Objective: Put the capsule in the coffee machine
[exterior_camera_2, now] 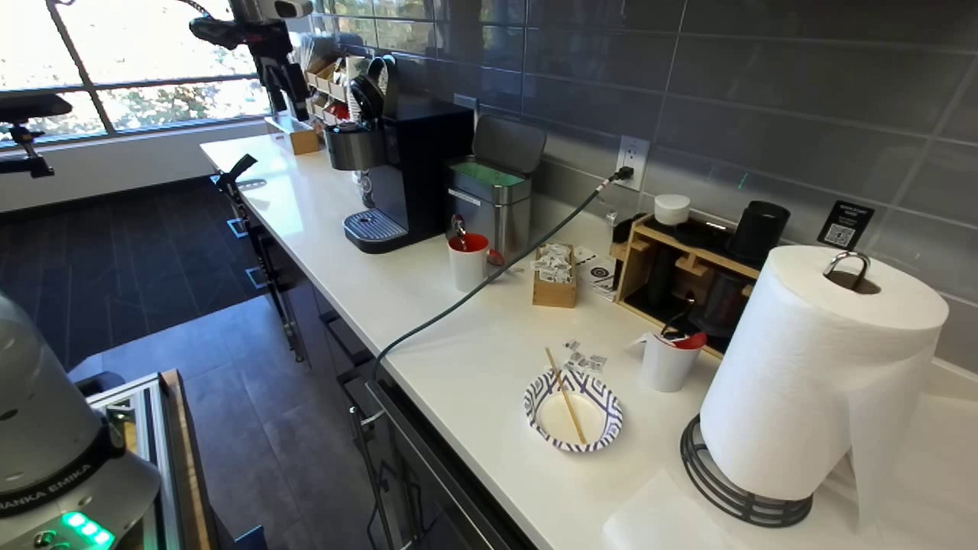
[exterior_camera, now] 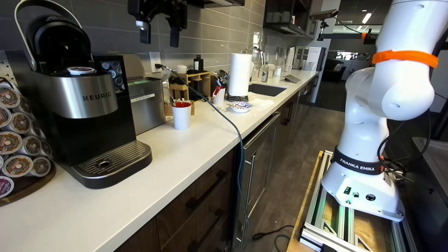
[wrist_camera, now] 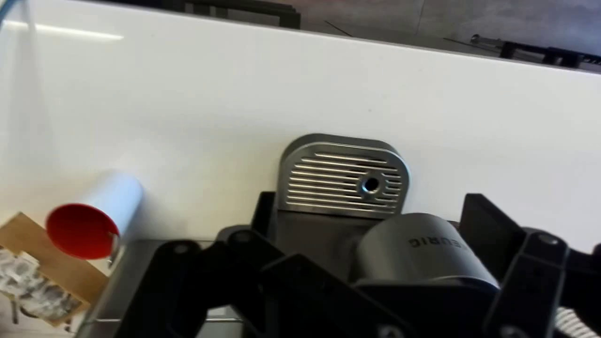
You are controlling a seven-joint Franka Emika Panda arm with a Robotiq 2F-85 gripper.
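The coffee machine (exterior_camera: 80, 92) stands on the counter with its lid and handle raised, also seen in an exterior view (exterior_camera_2: 432, 145). A capsule (exterior_camera: 81, 70) with a pale, printed lid sits in its open top. The capsule does not show in the wrist view, where the machine's silver head (wrist_camera: 418, 249) and drip tray (wrist_camera: 338, 178) appear. My gripper (exterior_camera: 160, 39) is open with nothing between its fingers. It hangs high, above the level of the machine; in the wrist view (wrist_camera: 371, 202) its fingers are spread wide. It also shows in an exterior view (exterior_camera_2: 289, 103).
A rack of capsules (exterior_camera: 17, 134) stands beside the machine. A metal bin (exterior_camera: 148, 105) with its lid up is on the other side, near a white cup (exterior_camera: 182, 117) with red inside. A cable (exterior_camera: 213, 106) crosses the counter. A paper towel roll (exterior_camera_2: 817, 382) and patterned bowl (exterior_camera_2: 573, 412) stand farther along.
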